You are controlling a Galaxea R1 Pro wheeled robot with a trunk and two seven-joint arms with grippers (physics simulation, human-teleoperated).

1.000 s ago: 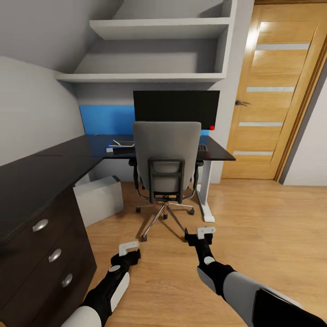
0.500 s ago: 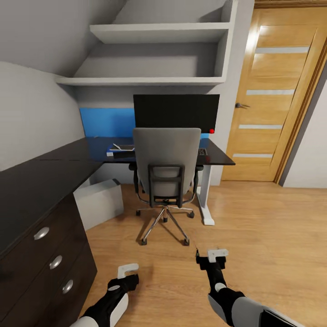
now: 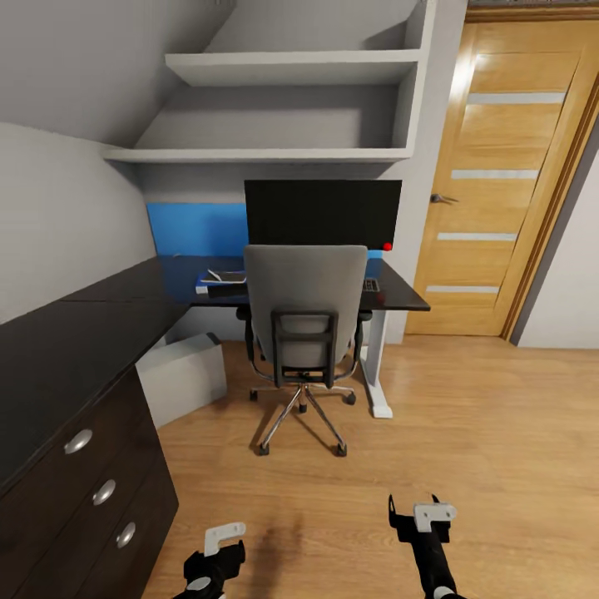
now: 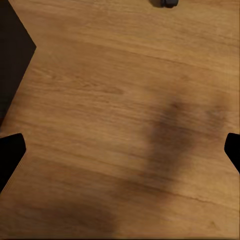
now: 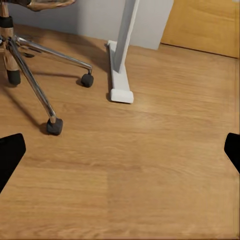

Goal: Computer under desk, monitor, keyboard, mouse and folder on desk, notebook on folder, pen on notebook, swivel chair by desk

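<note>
The grey swivel chair [image 3: 305,308] stands pushed in at the black-topped desk [image 3: 125,287], its back toward me. Behind it the wide black monitor [image 3: 323,212] stands on the desk. A corner of the keyboard [image 3: 371,284] shows past the chair's right side. Left of the chair, a blue folder [image 3: 202,287] lies on the desk with the grey notebook [image 3: 229,276] and the thin white pen [image 3: 215,272] on it. The mouse is hidden. The pale computer [image 3: 181,374] sits on the floor under the desk. My left gripper [image 3: 223,539] [image 4: 120,152] and right gripper [image 3: 420,516] [image 5: 120,150] hang open over the floor, holding nothing.
A black three-drawer cabinet [image 3: 91,491] stands close on my left under the desk's near wing. The desk's white leg [image 3: 376,366] [image 5: 122,55] is right of the chair's chrome base [image 5: 30,75]. An oak door [image 3: 499,166] is at the right, and wall shelves [image 3: 283,66] hang above the monitor.
The desk and the chair sit slightly lower in the head view, looking no farther. Both grippers have pulled away from the chair base toward the lower edge of the head view.
</note>
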